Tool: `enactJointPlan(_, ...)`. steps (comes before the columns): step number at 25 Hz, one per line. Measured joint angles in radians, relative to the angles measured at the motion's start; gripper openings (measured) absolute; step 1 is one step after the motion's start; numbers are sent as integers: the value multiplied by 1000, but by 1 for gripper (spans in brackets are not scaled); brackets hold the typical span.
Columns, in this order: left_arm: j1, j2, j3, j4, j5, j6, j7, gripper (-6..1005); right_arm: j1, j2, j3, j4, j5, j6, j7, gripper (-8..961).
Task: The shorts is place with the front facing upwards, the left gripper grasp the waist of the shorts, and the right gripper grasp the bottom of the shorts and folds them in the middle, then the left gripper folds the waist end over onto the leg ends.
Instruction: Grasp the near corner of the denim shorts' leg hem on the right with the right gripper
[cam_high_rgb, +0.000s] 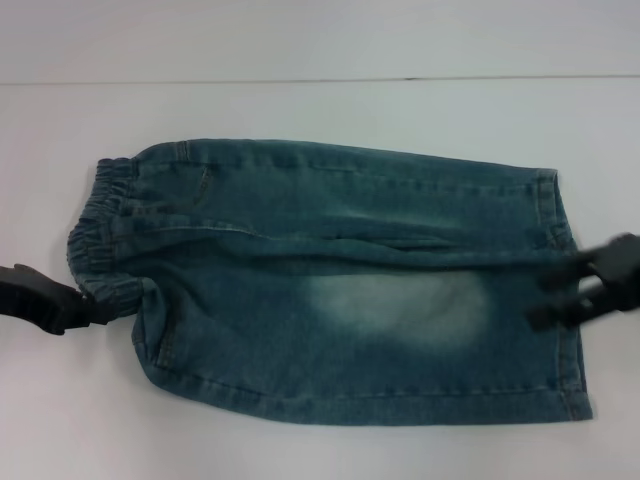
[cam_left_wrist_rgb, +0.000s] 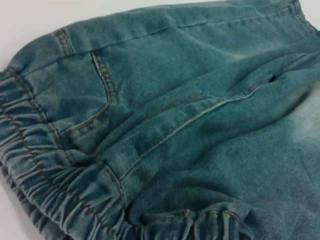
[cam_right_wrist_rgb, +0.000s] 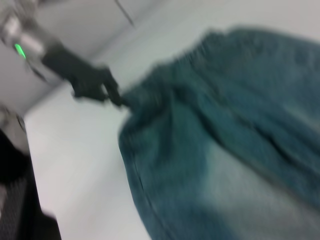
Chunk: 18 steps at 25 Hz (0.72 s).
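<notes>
While one shorts (cam_high_rgb: 330, 290) lies flat, two grippers flank it.

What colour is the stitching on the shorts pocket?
Orange-brown, on the shorts pocket; left wrist view.

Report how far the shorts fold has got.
Done: no fold yet, the two legs of the shorts lie side by side. In hand: the left gripper pinches the waist; the right gripper sits at the leg ends, fingers spread. Left: the lengthwise fold, then carrying the waist over onto the leg ends.
</notes>
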Motion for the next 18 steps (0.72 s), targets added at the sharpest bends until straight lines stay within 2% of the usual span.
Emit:
enactJointPlan(4,-3,-1,0,0,-8,0,0,42,12,-5,6,-45,-117,-65,10,895)
enactJointPlan(10,-15,-1,1,0,-11,7,-1,42,22,-5,1,-53,-290,-78,7,895)
enactJointPlan(18,-29,1,-1,-1,-12,22,-4,43,26,4,-25,-22,-372,-62,2,894)
